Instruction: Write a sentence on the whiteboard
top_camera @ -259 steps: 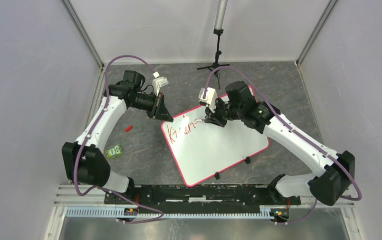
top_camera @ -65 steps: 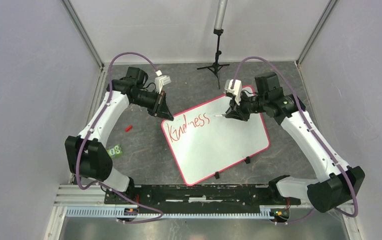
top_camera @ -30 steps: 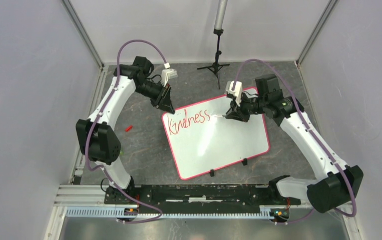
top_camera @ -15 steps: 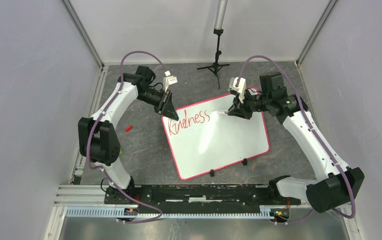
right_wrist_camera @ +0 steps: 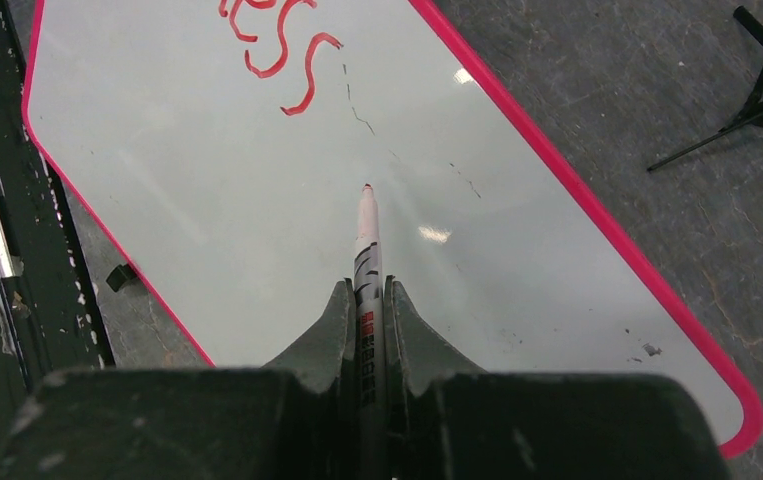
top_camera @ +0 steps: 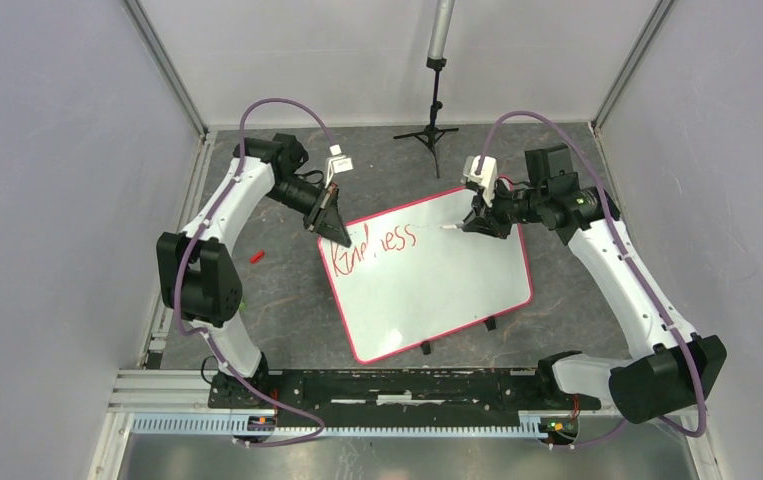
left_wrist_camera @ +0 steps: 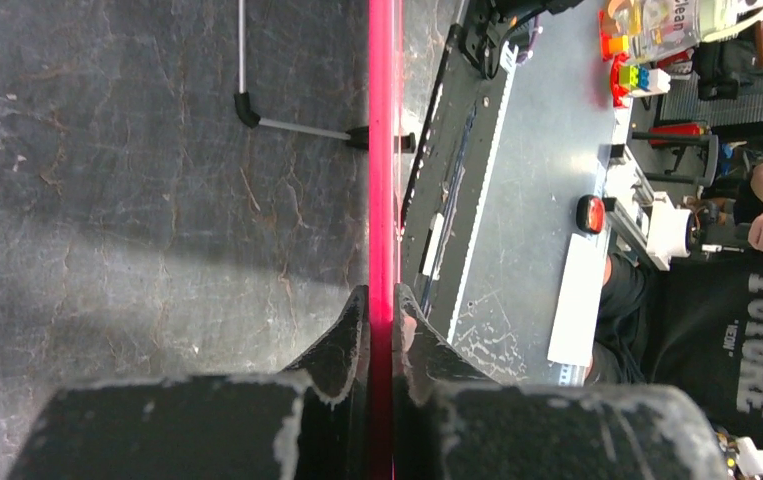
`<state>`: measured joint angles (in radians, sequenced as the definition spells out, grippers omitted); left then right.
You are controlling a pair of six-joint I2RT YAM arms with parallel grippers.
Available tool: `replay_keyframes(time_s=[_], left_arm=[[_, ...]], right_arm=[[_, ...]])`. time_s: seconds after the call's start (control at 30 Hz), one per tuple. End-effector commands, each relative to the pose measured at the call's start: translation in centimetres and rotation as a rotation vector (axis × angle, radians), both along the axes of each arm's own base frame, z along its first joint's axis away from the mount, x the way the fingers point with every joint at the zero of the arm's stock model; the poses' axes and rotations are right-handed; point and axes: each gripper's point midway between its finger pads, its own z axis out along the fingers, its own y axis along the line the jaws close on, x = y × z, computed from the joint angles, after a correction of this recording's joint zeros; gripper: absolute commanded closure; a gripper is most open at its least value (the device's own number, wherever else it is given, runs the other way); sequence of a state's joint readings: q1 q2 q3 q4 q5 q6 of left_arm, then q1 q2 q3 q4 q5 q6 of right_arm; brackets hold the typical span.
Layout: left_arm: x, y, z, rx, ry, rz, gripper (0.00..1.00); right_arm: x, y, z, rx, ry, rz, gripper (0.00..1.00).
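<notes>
Left jaws pinch the whiteboard (top_camera: 427, 290) at its rim; right jaws clamp a marker (right_wrist_camera: 367, 235), tip ahead over the board beside the red writing (top_camera: 375, 247). Pressure could pivot the board, skewing the next word.

The left arm (top_camera: 219, 210) and right arm (top_camera: 622, 270) are each built from white tubular links joined by black cylindrical joint housings (top_camera: 197, 285). A purple cable (top_camera: 277, 103) runs externally along each arm, from the lower housing to the wrist. A small white camera module (top_camera: 338, 163) is fitted at each wrist. The left pincer (left_wrist_camera: 382, 300) and right pincer (right_wrist_camera: 367, 290) have black, tapering fingers (right_wrist_camera: 322, 330) with scuffed, grey-worn edges.
</notes>
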<state>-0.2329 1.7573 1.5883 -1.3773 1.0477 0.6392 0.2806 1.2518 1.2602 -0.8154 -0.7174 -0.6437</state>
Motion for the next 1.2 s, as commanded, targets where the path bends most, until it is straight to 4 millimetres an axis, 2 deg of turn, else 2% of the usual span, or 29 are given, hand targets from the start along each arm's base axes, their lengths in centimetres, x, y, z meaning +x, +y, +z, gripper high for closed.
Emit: replay_keyframes(time_s=[0.0, 0.2, 0.5, 1.17], left_arm=[[-1.6, 1.7, -1.0, 0.104, 0.009, -0.068, 0.97], [-0.7, 0.7, -1.5, 0.090, -0.006, -0.028, 0.98], [0.0, 0.6, -2.0, 0.098, -0.025, -0.012, 0.98], [-0.1, 0.6, -2.0, 0.099, -0.029, -0.012, 0.98]], right_arm=[[-0.4, 0.6, 1.1, 0.032, -0.021, 0.048, 1.00], [-0.4, 1.4, 2.1, 0.086, -0.025, 0.058, 1.00], [1.8, 1.1, 1.0, 0.073, -0.047, -0.044, 1.00], [2.6, 2.1, 0.1, 0.034, -0.068, -0.072, 1.00]])
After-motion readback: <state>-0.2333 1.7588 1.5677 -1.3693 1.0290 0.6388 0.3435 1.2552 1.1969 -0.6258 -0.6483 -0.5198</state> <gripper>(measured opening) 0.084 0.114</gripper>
